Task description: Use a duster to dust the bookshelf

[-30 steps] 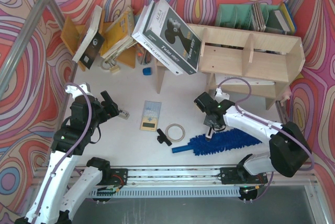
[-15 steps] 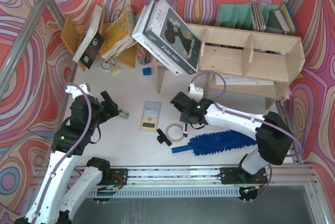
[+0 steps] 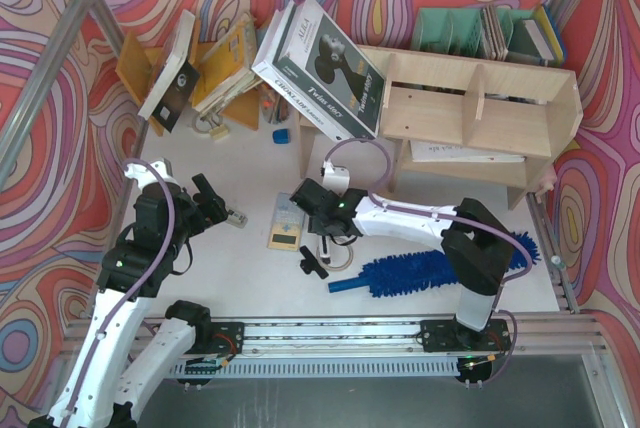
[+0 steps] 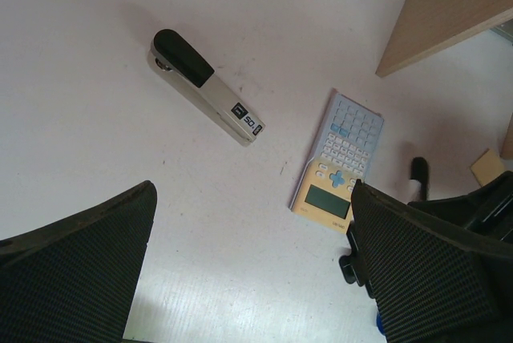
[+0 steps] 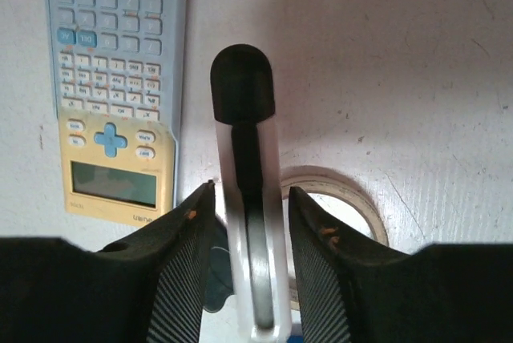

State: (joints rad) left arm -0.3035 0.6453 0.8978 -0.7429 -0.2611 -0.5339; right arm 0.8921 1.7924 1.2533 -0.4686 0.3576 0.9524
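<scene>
My right gripper [image 5: 250, 193] pinches a black-capped pen [image 5: 243, 110]; my left gripper [image 4: 252, 192] gapes empty; the duster [image 3: 415, 274] looks light and floppy-headed; I'd grip its stiff handle [image 3: 345, 286].

White-and-black arms [image 3: 400, 216], lilac cables [image 3: 356, 144], perhaps braided.

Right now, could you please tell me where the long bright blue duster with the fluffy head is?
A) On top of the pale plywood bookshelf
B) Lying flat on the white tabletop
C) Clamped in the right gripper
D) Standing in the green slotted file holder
B: the duster lies flat on the white table by the right arm's base, apart from the right gripper, which hangs farther left.
</scene>
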